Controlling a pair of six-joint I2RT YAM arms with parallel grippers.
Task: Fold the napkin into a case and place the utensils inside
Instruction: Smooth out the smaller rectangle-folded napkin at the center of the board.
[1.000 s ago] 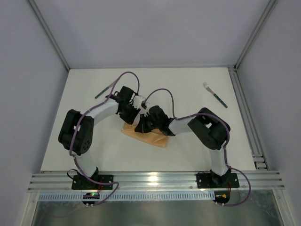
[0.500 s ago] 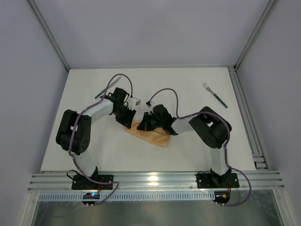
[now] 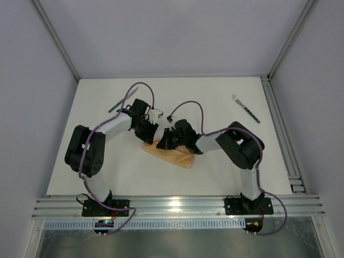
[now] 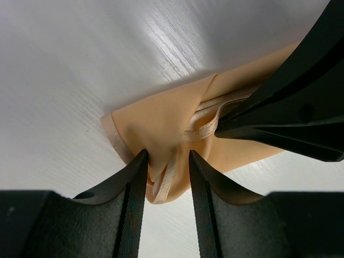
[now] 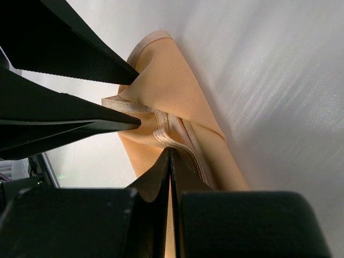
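The peach-orange napkin point(image 3: 176, 157) lies folded into a narrow strip in the middle of the table. My left gripper point(image 4: 167, 157) is at its upper-left end. The jaws stand apart, with a hemmed corner of the napkin point(image 4: 164, 115) loose between them. My right gripper point(image 5: 170, 150) is shut, its tips pinching a hem loop of the napkin point(image 5: 180, 91) just beside the left gripper point(image 5: 138, 103). The knife point(image 3: 122, 100) lies at the far left. The fork point(image 3: 246, 108) lies at the far right. Both have green handles and lie apart from the cloth.
Both arms bend inward and meet over the left end of the cloth; the left gripper point(image 3: 152, 136) and the right gripper point(image 3: 162, 144) are almost touching. A metal rail point(image 3: 172, 206) runs along the near edge. Frame posts and grey walls bound the white table point(image 3: 215, 91).
The left arm has barely moved from the cloth's upper-left end, and its jaws have widened slightly. The right gripper stays shut at the same spot.
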